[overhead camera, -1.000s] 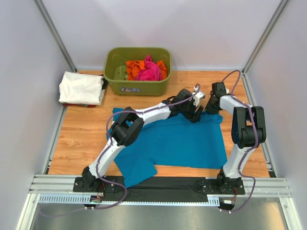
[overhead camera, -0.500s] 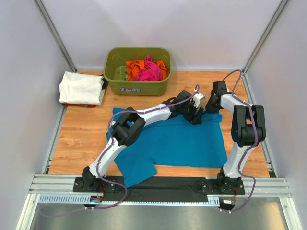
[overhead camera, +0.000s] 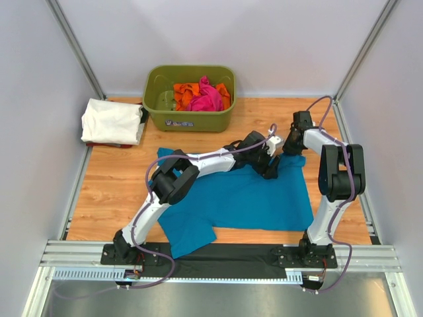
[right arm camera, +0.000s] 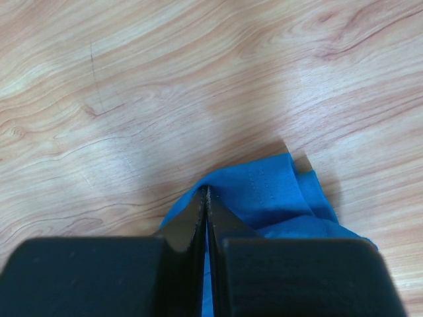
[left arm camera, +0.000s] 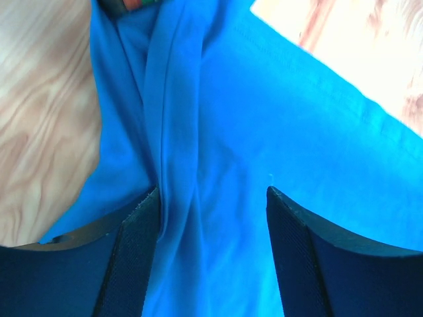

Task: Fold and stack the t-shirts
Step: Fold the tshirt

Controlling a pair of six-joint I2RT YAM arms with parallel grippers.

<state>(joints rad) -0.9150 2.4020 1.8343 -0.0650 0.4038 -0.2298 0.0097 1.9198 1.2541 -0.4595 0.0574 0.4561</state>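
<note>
Top view: four t-shirts are showing. One teal-blue t-shirt (overhead camera: 251, 198) is lying spread on the worktop (overhead camera: 112, 191). One white t-shirt (overhead camera: 111, 120) is sitting folded at the far left corner. One pink t-shirt (overhead camera: 206, 99) and one orange t-shirt (overhead camera: 185, 92) are lying bunched in the single green tub (overhead camera: 188, 122) at the far edge. Two arms are reaching to the blue shirt's far right corner. The left claw (overhead camera: 269, 168) is resting on the cloth, and the right claw (overhead camera: 289, 150) is sitting at the corner itself. The shirt's near edge is running along the black strip by the arm bases. Bare wood is lying open to the left of the shirt, with narrower bands to its right and between it and the tub.

Left wrist view: the left claw (left arm camera: 213, 191) is standing with its jaws apart, straddling a raised ridge of blue cloth without clamping it. A cloth edge is crossing the upper right.

Right wrist view: the right claw (right arm camera: 206, 191) is pressing its jaws together, pinching the hem of the blue shirt, with bare wood lying beyond.
</note>
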